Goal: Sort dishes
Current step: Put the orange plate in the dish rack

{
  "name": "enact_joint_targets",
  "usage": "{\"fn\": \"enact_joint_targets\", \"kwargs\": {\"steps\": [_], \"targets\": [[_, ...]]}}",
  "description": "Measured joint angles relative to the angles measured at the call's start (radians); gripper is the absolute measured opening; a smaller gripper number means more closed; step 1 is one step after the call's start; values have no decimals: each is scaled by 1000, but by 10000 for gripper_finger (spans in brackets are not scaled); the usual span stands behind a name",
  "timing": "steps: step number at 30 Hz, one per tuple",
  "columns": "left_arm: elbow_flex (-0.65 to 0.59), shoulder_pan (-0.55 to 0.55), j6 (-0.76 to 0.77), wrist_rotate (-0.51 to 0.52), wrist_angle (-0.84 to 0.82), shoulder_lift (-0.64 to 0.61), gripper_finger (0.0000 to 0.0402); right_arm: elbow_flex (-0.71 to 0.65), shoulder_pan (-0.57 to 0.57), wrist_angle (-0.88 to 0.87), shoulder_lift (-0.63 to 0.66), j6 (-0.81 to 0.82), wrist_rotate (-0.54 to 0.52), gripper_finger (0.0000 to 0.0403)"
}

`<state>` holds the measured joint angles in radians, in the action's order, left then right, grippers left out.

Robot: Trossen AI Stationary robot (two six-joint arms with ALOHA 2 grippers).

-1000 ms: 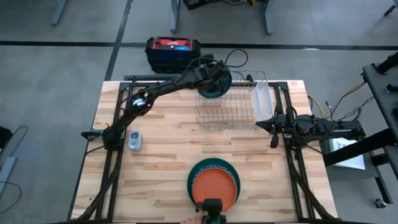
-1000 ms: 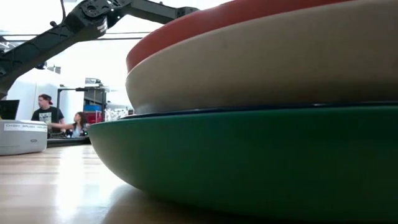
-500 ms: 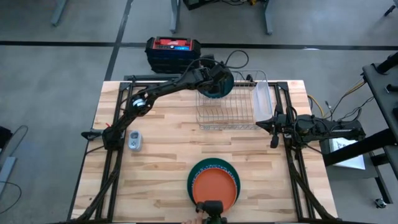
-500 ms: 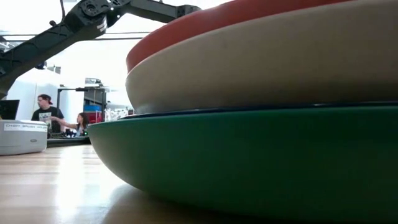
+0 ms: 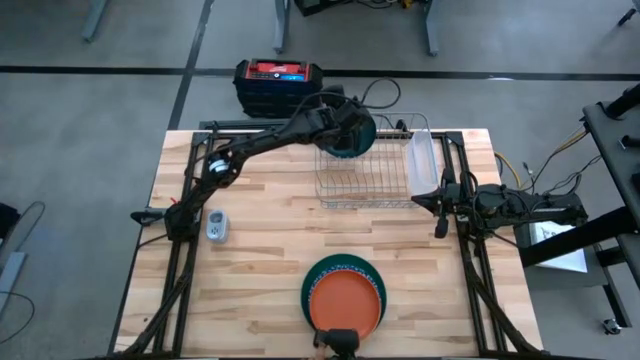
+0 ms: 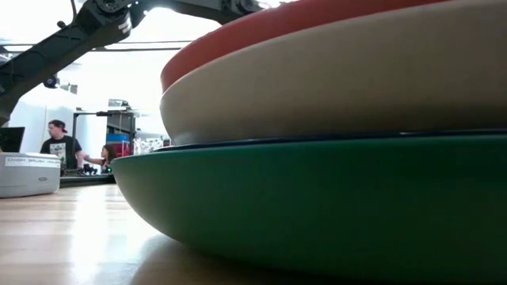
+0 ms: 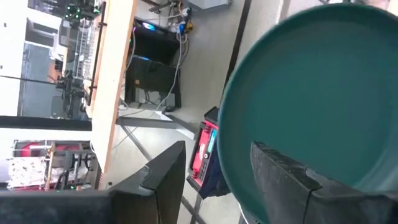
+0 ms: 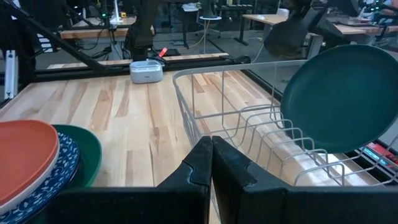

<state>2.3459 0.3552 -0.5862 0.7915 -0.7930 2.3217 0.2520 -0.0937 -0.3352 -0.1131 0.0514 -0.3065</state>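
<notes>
a pale wood worktop [image 5: 260,250] seen from above, with two dark arms. the left arm reaches across to the far edge, where a wire rack [image 5: 365,175] stands. a dark green plate [image 5: 357,135] stands on edge at the rack's far left corner, leaning a little. the left pincer [image 5: 338,128] is right at this plate, and its fingers [image 7: 283,177] stand apart with the plate's rim between them. in the left wrist view one finger lies across the plate's face and the other is clear of the rim, so the pincer is parted rather than clamped. whether a finger touches the plate cannot be told.

the right wrist view shows the green plate upright among the rack's wires.

a stack [image 5: 343,293] of dishes sits near the worktop's front edge, well apart from the rack: an orange plate [image 5: 346,303] on top, a white dish [image 6: 341,87] and a patterned one under it, and a green plate [image 6: 317,206] at the bottom.

the right pincer [image 5: 440,210] is closed and empty, resting by the right edge of the worktop, just beside the rack. a small grey box [image 5: 217,225] lies near the left side.
</notes>
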Motion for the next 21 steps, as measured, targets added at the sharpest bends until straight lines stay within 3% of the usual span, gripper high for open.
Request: {"fn": "enact_joint_targets", "kwargs": {"steps": [5,9,11,16,18,21], "targets": [[0,-40,-41,88,-98,-31,171,0,0,30,0,-25,43,0],[0,-94,67,57,-232,-102,171,0,-1,105,0,-29,107,0],[0,-121,165,-63,-300,-150,171,0,-1,132,-1,-48,128,0],[0,-166,375,-625,-386,-270,171,4,-1,145,-15,-41,129,0],[-1,-193,384,-755,-405,-293,171,5,-1,165,-42,-12,130,0],[-3,-242,338,-846,-480,-305,168,5,-8,234,-107,15,141,0]]}}
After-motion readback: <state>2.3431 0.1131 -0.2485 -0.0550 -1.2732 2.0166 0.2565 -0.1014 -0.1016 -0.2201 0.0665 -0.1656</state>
